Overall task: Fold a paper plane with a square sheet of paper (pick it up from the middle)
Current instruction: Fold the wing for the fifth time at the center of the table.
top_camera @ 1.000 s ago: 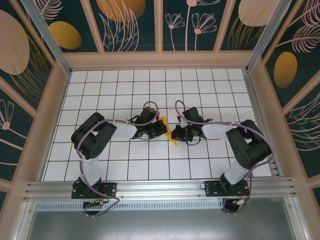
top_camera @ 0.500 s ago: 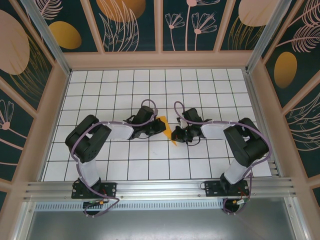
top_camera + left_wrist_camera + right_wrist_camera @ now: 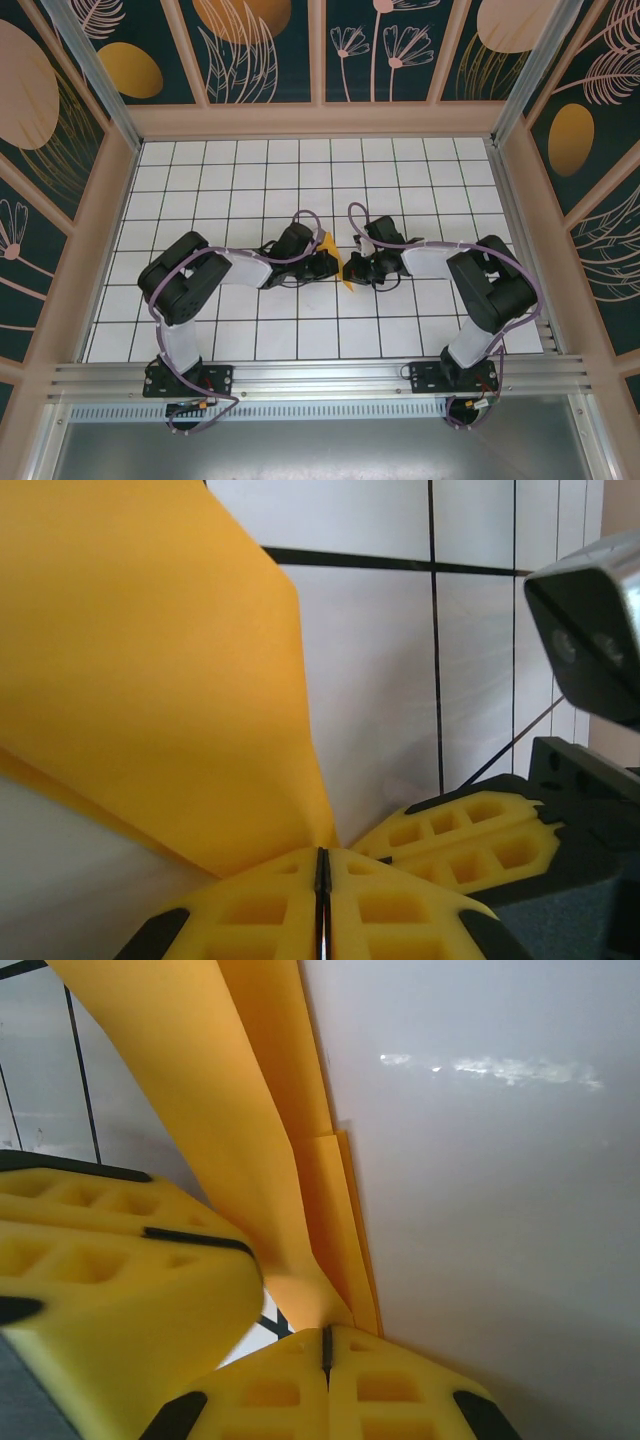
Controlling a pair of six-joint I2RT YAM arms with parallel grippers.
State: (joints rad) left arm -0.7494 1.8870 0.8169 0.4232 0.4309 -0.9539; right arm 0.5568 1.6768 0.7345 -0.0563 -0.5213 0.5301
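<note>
Paper [image 3: 345, 278] clamped by the right gripper

The creased orange-yellow paper sat near the middle of the white gridded table [image 3: 250, 170], between the tips of the two arms. The left gripper [image 3: 322, 875] had its yellow fingers nearly shut and sliding along the sheet, which fanned up and to the left from the seam. The right gripper [image 3: 326, 1345] was closed on a folded part, with layered edges running up from its pads. The two grippers sat just beside each other.
</note>
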